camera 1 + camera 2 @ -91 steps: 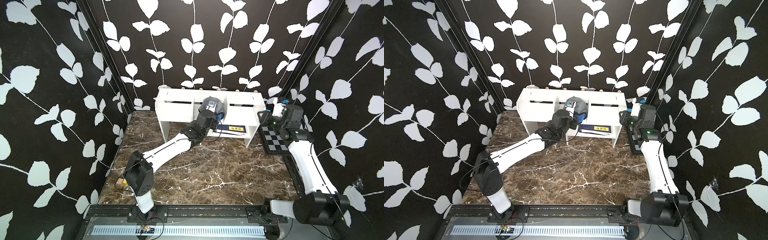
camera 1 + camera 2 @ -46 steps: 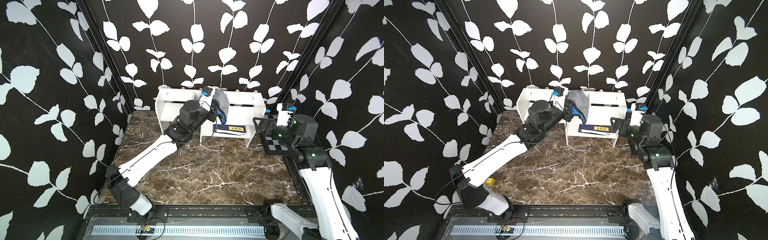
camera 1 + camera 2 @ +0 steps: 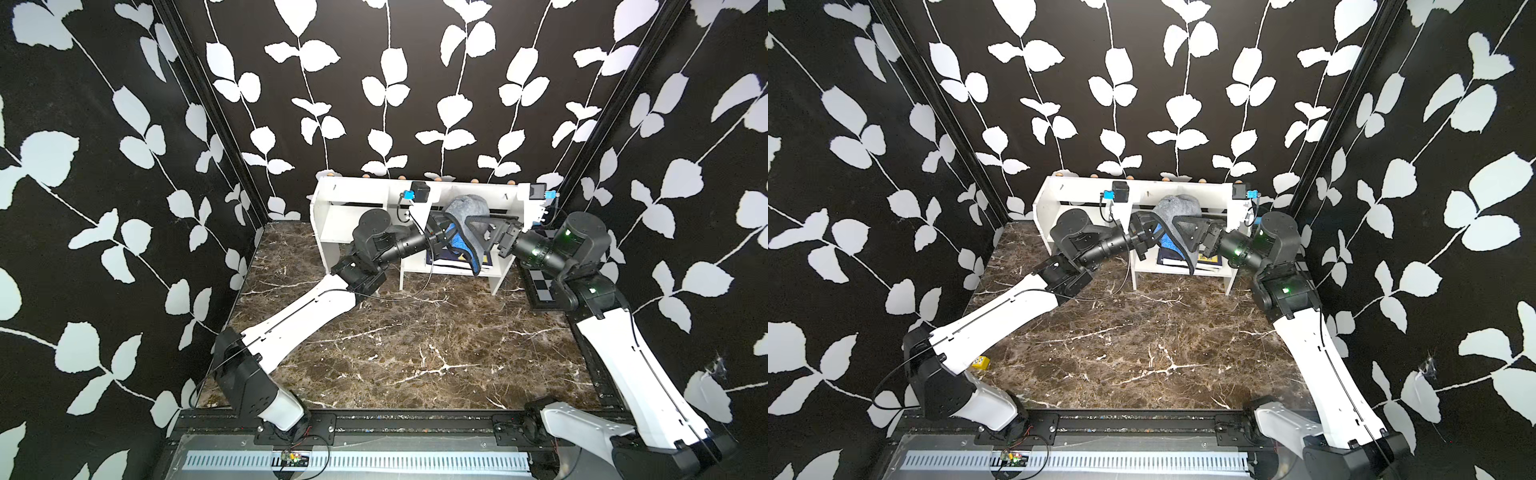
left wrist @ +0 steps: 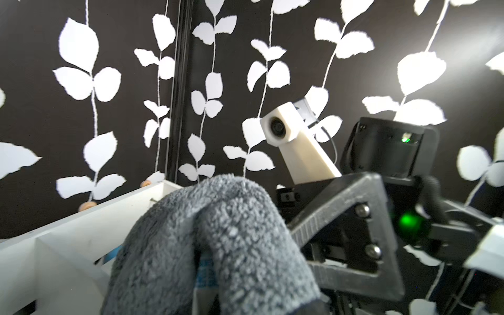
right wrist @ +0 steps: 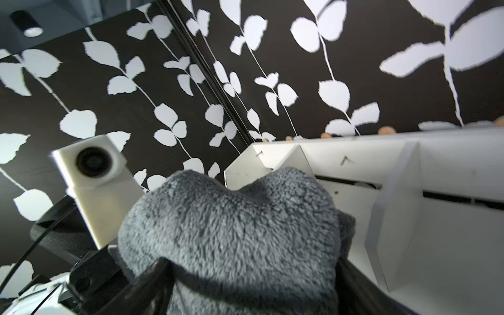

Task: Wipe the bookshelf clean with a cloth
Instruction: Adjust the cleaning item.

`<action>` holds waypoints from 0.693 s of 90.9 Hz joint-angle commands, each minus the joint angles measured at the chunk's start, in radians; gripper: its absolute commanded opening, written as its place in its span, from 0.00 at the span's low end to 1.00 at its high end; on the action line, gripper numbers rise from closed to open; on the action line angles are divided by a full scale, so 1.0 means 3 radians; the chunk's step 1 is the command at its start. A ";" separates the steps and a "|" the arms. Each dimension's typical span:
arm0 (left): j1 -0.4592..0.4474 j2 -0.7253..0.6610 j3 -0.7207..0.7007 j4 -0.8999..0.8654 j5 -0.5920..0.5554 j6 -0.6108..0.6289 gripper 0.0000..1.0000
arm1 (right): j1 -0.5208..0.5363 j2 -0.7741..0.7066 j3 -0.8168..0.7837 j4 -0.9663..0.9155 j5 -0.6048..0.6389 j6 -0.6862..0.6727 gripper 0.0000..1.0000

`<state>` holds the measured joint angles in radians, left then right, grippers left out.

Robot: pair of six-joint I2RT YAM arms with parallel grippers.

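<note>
Fig.: the cloth [image 3: 465,205] hangs bunched in the air before the middle of the shelf [image 3: 357,195]. Its grey pile faces outward, its blue face shows in the fold, and its dark edging hangs down. Your left gripper [image 3: 442,235] is clamped tight on it. Your right gripper [image 5: 252,276] straddles the same bundle with jaws wide; whether they press the pile cannot be told from these views.

Risks: if you release left before right bites, the limp cloth drops to the marble table [image 3: 415,345]. If both arms pull, the plush fabric may slip, or the two grippers, close together, may clash.

The shelf is thin, smooth white board, probably light, so a hard push may shove it back. The small round wooden knobs [image 3: 367,176] along its top could snag the pile. No wiping contact is evident yet.
</note>
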<state>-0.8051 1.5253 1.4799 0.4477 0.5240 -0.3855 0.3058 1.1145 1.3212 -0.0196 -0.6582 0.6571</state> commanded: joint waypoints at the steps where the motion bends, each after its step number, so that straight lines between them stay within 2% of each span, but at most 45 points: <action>1: 0.0044 0.0035 0.0030 0.0954 0.0745 -0.0743 0.00 | 0.0019 0.0064 0.0021 0.0722 -0.0222 0.0404 0.41; 7: 0.0083 0.0064 0.0061 0.0895 0.0768 -0.0764 0.00 | 0.0019 0.0060 0.0029 0.0768 -0.0200 0.0446 0.12; 10: 0.0106 0.0051 0.0051 0.0775 0.0707 -0.0701 0.14 | 0.0019 0.0033 0.0027 0.0757 -0.0150 0.0432 0.00; 15: 0.0127 -0.0018 0.0024 0.0425 0.0483 -0.0478 0.38 | 0.0019 -0.0028 0.0026 0.0701 -0.0043 0.0384 0.00; 21: 0.0132 -0.0124 0.0030 -0.0236 0.0043 -0.0055 0.59 | 0.0019 -0.0088 0.0053 0.0593 0.0064 0.0293 0.00; 24: 0.0131 -0.0174 0.0030 -0.0533 -0.0147 0.0150 0.88 | 0.0019 -0.0109 0.0094 0.0477 0.0134 0.0213 0.00; 26: 0.0136 -0.0215 0.0020 -0.0694 -0.0252 0.0270 0.96 | 0.0019 -0.0124 0.0128 0.0357 0.0216 0.0143 0.00; 37: 0.0171 -0.0544 -0.0178 -0.1296 -0.0878 0.0820 0.98 | 0.0014 -0.0168 0.0385 -0.0386 0.0871 -0.0318 0.00; 42: 0.0173 -0.0730 -0.0229 -0.1586 -0.1314 0.1112 0.98 | 0.0014 -0.0147 0.0530 -0.0737 0.1256 -0.0516 0.00; 50: 0.0184 -0.1011 -0.0271 -0.1986 -0.2418 0.1365 0.98 | 0.0013 -0.0043 0.0730 -0.1191 0.1865 -0.0751 0.00; 56: 0.0296 -0.1163 -0.0235 -0.2294 -0.3145 0.1321 0.99 | 0.0010 0.0021 0.0751 -0.1307 0.2114 -0.0866 0.00; 59: 0.0486 -0.1196 -0.0161 -0.2556 -0.3356 0.1176 0.99 | 0.0009 0.0060 0.0739 -0.1332 0.2189 -0.0905 0.00; 63: 0.0782 -0.1219 -0.0067 -0.2914 -0.3456 0.0930 0.99 | 0.0013 0.0115 0.0724 -0.1352 0.2261 -0.0955 0.00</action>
<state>-0.7059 1.2068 1.4097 -0.1486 -0.1532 -0.0772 0.3130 1.1061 1.5341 -0.3271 -0.1612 0.4690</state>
